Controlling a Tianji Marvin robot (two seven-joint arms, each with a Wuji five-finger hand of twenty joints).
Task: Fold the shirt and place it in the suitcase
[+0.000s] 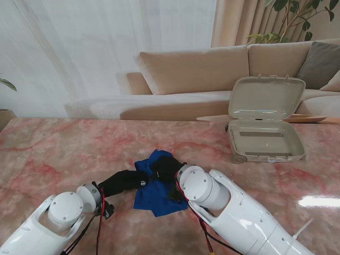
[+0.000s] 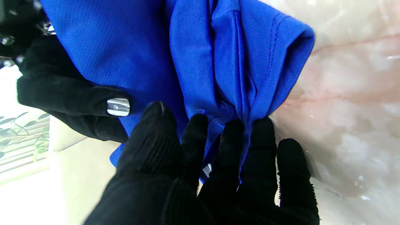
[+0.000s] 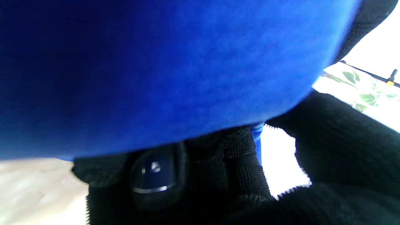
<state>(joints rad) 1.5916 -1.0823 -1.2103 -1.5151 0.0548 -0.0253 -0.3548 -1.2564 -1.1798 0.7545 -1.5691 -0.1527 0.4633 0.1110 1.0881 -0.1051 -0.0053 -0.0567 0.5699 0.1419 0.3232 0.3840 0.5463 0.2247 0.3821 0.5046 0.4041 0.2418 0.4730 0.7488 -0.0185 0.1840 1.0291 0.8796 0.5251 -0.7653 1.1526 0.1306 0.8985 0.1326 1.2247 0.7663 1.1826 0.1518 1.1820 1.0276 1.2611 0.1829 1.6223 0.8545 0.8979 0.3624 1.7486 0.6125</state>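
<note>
Losing the bundle is the main risk imo: the shirt (image 1: 156, 192), a small blue wad on the table (image 1: 64, 154) near me, between both arms, is only bunched, not a flat fold, so lifting it now could let loose layers drop open or trail over the rim of the suitcase (image 1: 265, 139), which sits open, lid up, well apart to the right and farther from me. Left hand (image 2: 200, 175) is part open w/ fingers (image 2: 232, 137) spread apart, tips touching the gathered edge; can't tell if they pinch it or just press. Right hand (image 3: 218, 175) is under or against the cloth, fabric covering most of its wrist view, thumb and fingers seem curled on it, so prob. holding. If one hand pulls before the other, the wad likely twists. Fabric is thin mesh knit, stitched hems, soft, slippery-looking, rounded folds. Gloves are black ribbed knit, decent friction. Tabletop is glossy pink marble, slick. Case is a beige hard shell w/ rounded corners.
</note>
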